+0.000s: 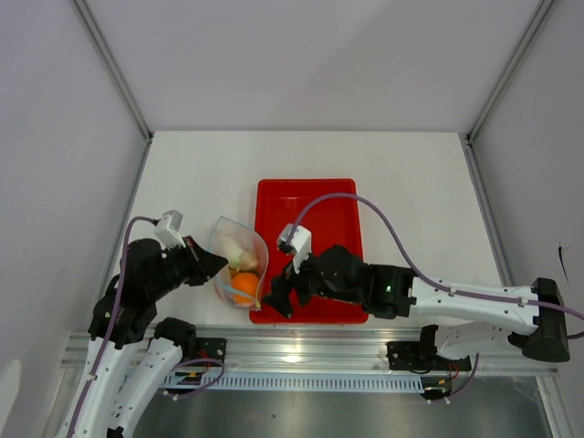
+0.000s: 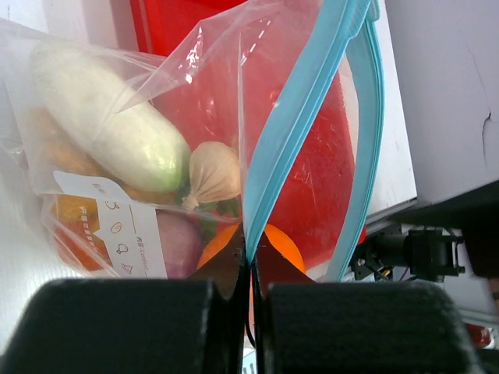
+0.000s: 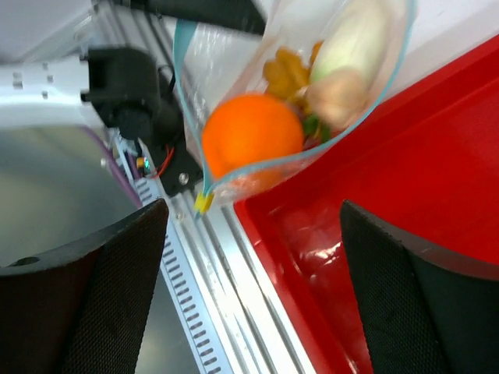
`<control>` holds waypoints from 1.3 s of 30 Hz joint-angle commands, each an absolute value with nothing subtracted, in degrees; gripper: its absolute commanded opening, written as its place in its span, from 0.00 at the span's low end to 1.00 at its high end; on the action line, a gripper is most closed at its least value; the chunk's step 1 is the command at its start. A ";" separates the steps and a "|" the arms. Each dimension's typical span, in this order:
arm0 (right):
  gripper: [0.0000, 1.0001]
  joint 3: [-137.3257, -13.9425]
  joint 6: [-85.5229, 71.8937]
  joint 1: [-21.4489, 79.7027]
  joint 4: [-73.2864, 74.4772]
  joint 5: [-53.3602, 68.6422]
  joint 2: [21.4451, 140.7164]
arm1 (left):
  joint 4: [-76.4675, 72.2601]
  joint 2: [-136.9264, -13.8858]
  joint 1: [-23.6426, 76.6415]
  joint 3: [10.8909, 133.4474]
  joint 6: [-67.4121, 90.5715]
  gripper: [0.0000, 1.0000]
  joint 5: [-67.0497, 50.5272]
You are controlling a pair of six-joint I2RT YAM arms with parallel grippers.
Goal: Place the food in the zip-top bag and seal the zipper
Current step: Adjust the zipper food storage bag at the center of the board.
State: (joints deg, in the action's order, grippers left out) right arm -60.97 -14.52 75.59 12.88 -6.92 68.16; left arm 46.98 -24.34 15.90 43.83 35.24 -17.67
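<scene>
The clear zip-top bag (image 1: 239, 265) lies at the left edge of the red tray (image 1: 310, 196) with its mouth open. Inside it I see the white radish (image 2: 109, 125), the garlic (image 2: 214, 171), the purple onion (image 2: 179, 245) and the orange (image 2: 273, 238). The right wrist view also shows the orange (image 3: 253, 140) and the yellow ginger (image 3: 284, 74). My left gripper (image 2: 251, 261) is shut on the blue zipper (image 2: 312, 101) at the bag's left side (image 1: 212, 265). My right gripper (image 1: 276, 297) is open and empty, just right of the bag's near corner and its yellow end tab (image 3: 203, 202).
The red tray (image 3: 390, 195) holds no food that I can see. The slotted aluminium rail (image 3: 226, 312) at the table's near edge lies just past the near end of the red tray. White walls enclose the table on the left, right and back.
</scene>
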 commanded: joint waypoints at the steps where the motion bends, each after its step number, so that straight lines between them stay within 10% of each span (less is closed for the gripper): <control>1: 0.88 -53.38 -16.43 78.13 1.77 -4.30 67.06 | 45.44 -23.73 16.00 45.62 37.96 0.01 -15.03; 22: 0.18 -53.17 -19.33 86.66 -14.33 -24.76 82.26 | 45.53 -23.20 16.00 45.26 39.82 0.01 -16.53; 39: 0.00 -67.57 -8.99 79.55 -5.46 -29.63 81.92 | 46.14 -22.85 16.00 52.71 39.20 0.00 -12.22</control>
